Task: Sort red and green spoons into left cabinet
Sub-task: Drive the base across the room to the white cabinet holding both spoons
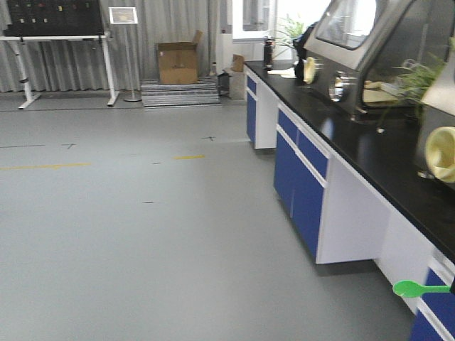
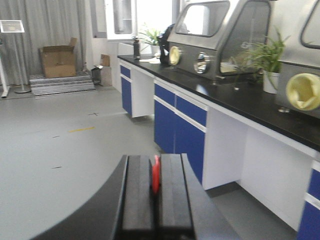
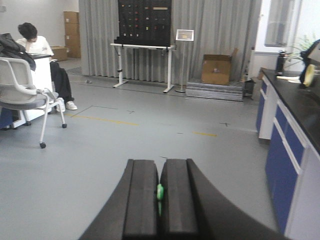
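In the front view, the green spoon [image 1: 416, 288] jutted in from the right edge, low beside the blue-fronted lab bench [image 1: 370, 149]. No open cabinet showed, so I judged I was carrying, not yet placing.

In the left wrist view, my left gripper [image 2: 156, 200] was closed narrow on the red spoon [image 2: 155, 175], which stood upright between the pads.

In the right wrist view, my right gripper [image 3: 160, 205] was pinched on the green spoon, only a sliver showing.

With 2 thin handles clamped, I reckoned the carry wanted firm grips, level wrists and a wide berth from the bench until the left cabinet was reached.
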